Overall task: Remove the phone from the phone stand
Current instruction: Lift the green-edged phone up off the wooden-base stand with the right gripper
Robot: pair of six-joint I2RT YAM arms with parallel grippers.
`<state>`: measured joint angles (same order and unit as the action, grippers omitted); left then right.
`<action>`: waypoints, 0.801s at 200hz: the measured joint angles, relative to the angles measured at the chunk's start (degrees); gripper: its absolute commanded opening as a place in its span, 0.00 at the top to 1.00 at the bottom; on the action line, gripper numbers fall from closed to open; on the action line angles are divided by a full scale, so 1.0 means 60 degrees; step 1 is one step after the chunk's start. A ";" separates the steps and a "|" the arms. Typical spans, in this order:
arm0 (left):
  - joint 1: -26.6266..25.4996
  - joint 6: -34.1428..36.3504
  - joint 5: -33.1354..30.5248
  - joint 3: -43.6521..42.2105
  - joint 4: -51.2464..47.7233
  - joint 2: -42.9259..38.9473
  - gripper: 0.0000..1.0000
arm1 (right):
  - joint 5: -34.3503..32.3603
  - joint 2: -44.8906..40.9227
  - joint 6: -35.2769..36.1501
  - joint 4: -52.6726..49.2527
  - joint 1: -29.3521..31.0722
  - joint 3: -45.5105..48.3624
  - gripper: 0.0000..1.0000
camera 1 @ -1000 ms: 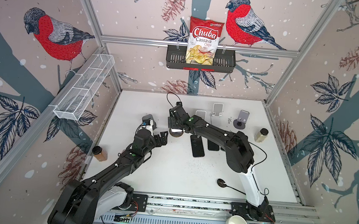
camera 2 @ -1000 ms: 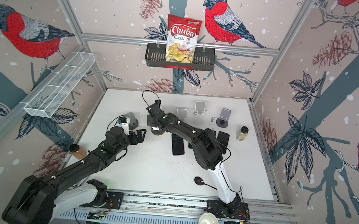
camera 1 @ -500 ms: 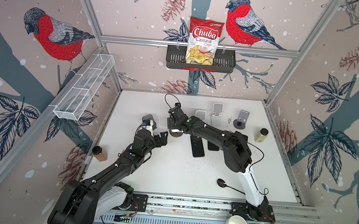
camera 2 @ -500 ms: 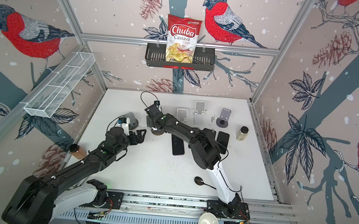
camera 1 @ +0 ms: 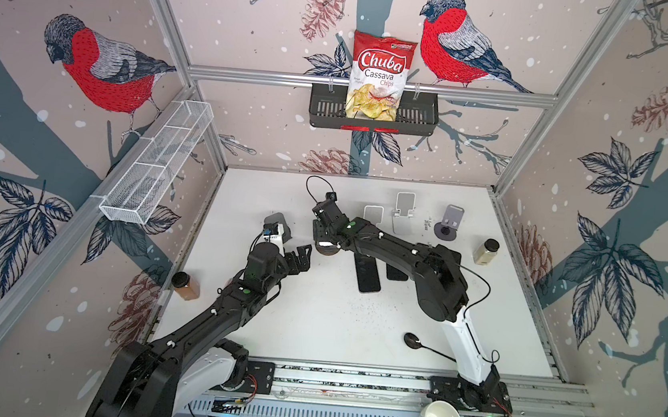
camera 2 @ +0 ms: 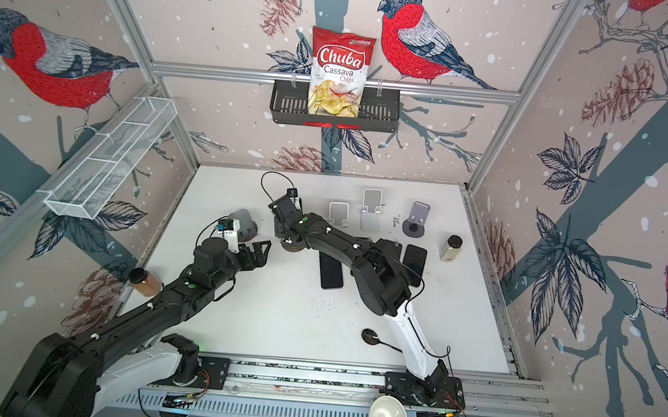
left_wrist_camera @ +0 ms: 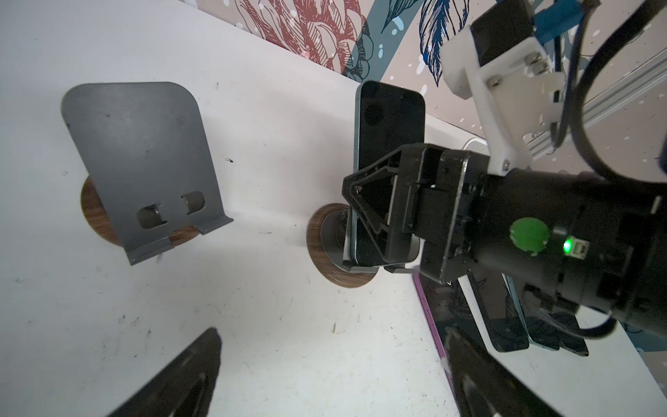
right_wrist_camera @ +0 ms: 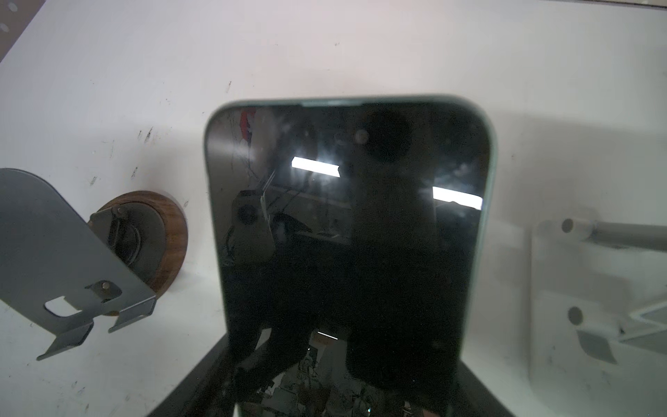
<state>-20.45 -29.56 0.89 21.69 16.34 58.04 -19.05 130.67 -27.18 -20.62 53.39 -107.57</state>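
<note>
Left wrist view is showing the right gripper (left_wrist_camera: pixel 375 224) straddling the lower half of the dark-screened phone with a pale teal rim (left_wrist_camera: pixel 389 122), one jaw on each side edge. The jaws have been narrowing over the last second and are now sitting close against the phone's sides. Can't tell whether they are actually pinching yet. The phone is still leaning upright in the grey metal phone stand on a round walnut-wood base (left_wrist_camera: pixel 325 260), with its bottom edge resting in the lip, so it is not lifted. Right wrist view is filling up with the glossy screen (right_wrist_camera: pixel 346 224). Judging from that, the jaws are in place around the phone and the lift-out is still pending.

Left gripper (camera 1: pixel 303 254) is hovering wide open near the stand in both top views, holding nothing. Further out, an empty grey stand with the same wood base (left_wrist_camera: pixel 140 162) is standing apart on the white tabletop (left_wrist_camera: pixel 252 325). Dark flat phones (camera 1: pixel 368 273) are lying under the right arm.
</note>
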 measured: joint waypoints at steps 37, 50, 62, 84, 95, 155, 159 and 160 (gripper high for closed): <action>0.0000 0.0000 -0.0007 -0.0007 0.0000 -0.0004 0.04 | 0.0004 -0.0302 0.0047 0.0106 0.0044 0.0357 0.29; 0.0000 0.0000 -0.0004 -0.0015 0.0000 -0.0004 0.04 | 0.0000 -0.0423 0.0062 0.0106 0.0058 0.0452 0.29; 0.0000 0.0000 -0.0004 -0.0022 0.0000 0.0004 0.04 | -0.0029 -0.0528 0.0091 0.0106 0.0069 0.0503 0.29; 0.0000 0.0000 -0.0004 -0.0025 0.0000 0.0011 0.04 | -0.0051 -0.0659 0.0229 0.0117 0.0069 0.0557 0.29; 0.0000 0.0000 -0.0007 -0.0033 0.0000 0.0015 0.04 | -0.0069 -0.0699 0.0259 0.0127 0.0069 0.0568 0.29; 0.0000 0.0000 -0.0015 -0.0040 0.0000 0.0044 0.04 | -0.0069 -0.1166 0.0299 0.0142 0.0033 0.0809 0.29; 0.0000 0.0000 -0.0022 -0.0040 0.0000 0.0047 0.04 | -0.0066 -0.1220 0.0299 0.0146 0.0029 0.0852 0.29; 0.0000 0.0000 -0.0026 -0.0040 0.0000 0.0047 0.04 | -0.0066 -0.1231 0.0299 0.0146 0.0029 0.0860 0.29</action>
<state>-20.45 -29.56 0.73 21.45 16.34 58.33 -19.44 123.28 -25.39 -19.75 53.56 -102.41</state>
